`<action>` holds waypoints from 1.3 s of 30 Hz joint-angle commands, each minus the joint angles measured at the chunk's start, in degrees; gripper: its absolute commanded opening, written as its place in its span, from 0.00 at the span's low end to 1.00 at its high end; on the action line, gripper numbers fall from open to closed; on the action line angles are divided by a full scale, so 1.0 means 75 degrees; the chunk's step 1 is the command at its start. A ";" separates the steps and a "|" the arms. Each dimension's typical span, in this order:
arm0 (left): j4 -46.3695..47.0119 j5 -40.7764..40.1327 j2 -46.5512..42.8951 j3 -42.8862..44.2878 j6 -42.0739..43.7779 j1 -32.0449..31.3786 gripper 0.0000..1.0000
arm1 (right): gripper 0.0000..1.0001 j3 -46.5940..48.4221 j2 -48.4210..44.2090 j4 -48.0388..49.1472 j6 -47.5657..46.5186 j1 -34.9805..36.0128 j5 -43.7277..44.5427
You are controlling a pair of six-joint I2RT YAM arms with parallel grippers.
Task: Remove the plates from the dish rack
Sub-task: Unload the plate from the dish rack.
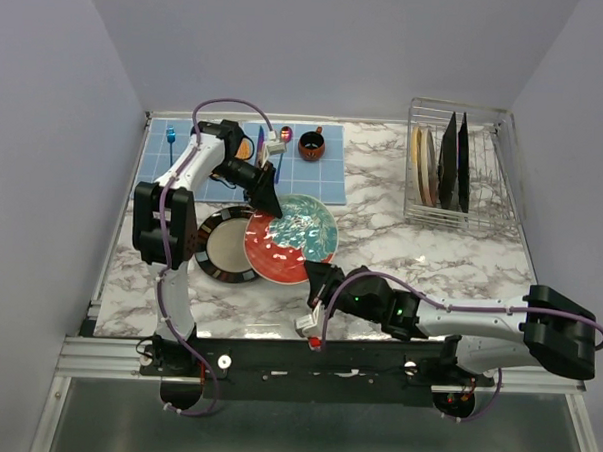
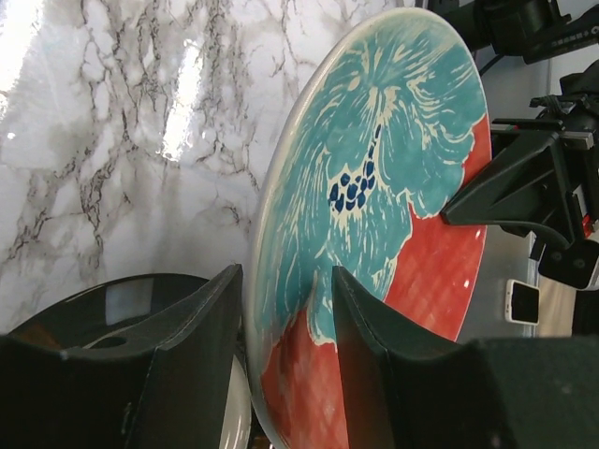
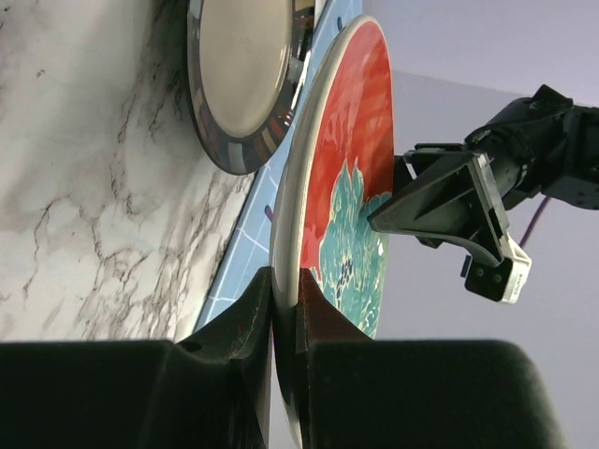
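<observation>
- The right gripper (image 1: pixel 317 275) is clenched on the near rim of the red plate (image 1: pixel 296 236). From its own wrist the two fingers (image 3: pixel 245 323) pinch the rim with barely a slit between them.
- The left gripper (image 1: pixel 269 203) sits at the red plate's far-left rim, opposite the right one. Its jaws are about half spread and straddle the rim, much wider than the rim is thick.
- In the left wrist view one finger (image 2: pixel 201 346) is behind the red plate and the other is over its face. Red glaze shows between rim and front finger. Whether either pad presses the plate I cannot tell.
- The red plate has a teal centre. It is out of the rack (image 1: pixel 482 209), over the table (image 1: pixel 410 261), between the two grippers. I cannot tell whether it rests on anything.
- The beige plate (image 1: pixel 223 248), black-rimmed, lies flat just left of the red plate, and the red plate's left edge overlaps it.
- A blue mat (image 1: pixel 329 177) lies beyond the red plate and the left arm crosses it. A dark cup (image 1: pixel 311 144) stands on the mat, farther off.
- The rack is well apart from the red plate, to its far right. Several plates (image 1: pixel 449 162) stand on edge in it, pale ones at the left and dark ones at the right.
</observation>
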 commanded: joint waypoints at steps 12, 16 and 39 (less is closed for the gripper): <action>-0.1432 -0.0255 -0.0295 -0.0179 0.0196 -0.0053 0.43 | 0.01 -0.0256 -0.0659 0.2062 -0.1137 0.0057 -0.0122; -0.1444 -0.0231 -0.0248 -0.0238 0.0196 -0.0053 0.25 | 0.01 -0.0350 -0.0718 0.2121 -0.1208 0.0045 -0.0146; -0.1432 -0.0150 -0.0997 -0.0613 -0.0027 -0.0158 0.24 | 0.01 0.0095 -0.0414 0.2039 -0.1688 -0.0295 -0.0252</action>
